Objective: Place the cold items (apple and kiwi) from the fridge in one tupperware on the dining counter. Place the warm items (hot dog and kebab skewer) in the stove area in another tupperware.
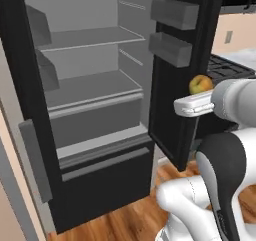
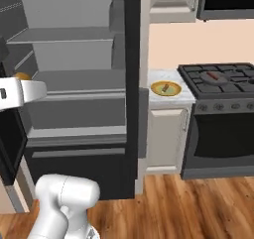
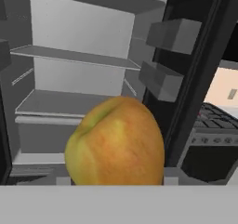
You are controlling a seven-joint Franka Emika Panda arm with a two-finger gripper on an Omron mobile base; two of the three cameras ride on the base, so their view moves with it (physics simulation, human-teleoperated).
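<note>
- fridge (image 1: pixel 95 110): stands open, dark outside and grey inside. the shelves in sight are bare. its right door (image 1: pixel 175 85) is swung out, with two grey bins on its inner face, one above the other.
- stove (image 2: pixel 221 119): dark, to the right of the fridge in the right base view, with its oven door shut. a grey pan (image 2: pixel 214 77) sits on the burners with a reddish item in it; too small to identify.
- surface (image 2: pixel 168 98): a short pale counter between fridge and stove, over a cream cabinet. it carries a yellow plate (image 2: pixel 166 88) with a small brownish item lying on it; too small to identify.
- floor (image 2: pixel 173 208): wood planks in front of the fridge and stove.
- hand (image 1: pixel 192 104): held out level in front of the open fridge, outside the compartment, near the edge of the right door in the left base view. it is gripping the apple, with the jaws part way apart around the fruit.
- apple (image 3: pixel 116 144): yellow-green with a red-orange blush. in the hand view it sits large between the finger tips, with the fridge interior behind it. in the left base view it shows at the top of the hand, clear of every shelf.
</note>
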